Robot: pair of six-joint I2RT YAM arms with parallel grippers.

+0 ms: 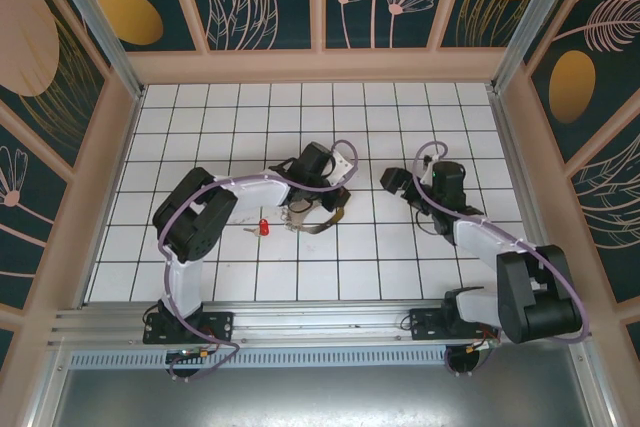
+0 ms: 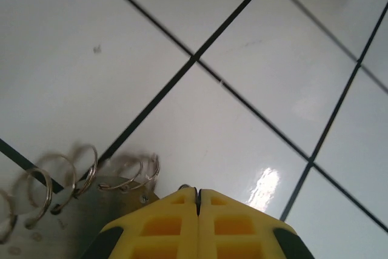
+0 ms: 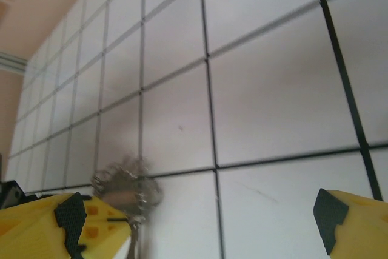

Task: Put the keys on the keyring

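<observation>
While the left claw (image 2: 197, 193) is fully closed, it sits beside the keyring (image 2: 73, 210).

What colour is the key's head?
The key has a bright red head, clearest in the top external view.

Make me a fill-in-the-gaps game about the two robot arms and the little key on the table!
1. The tiny key with the short silver blade, lying on the white tiled table, has a ___ head.
2. From above, that key lies to the ___ of the large pale-tan floppy keyring hoop.
3. The left gripper's yellow jaws are ___.
4. The right gripper's yellow jaws are ___.
Missing words: red; left; shut; open.
</observation>
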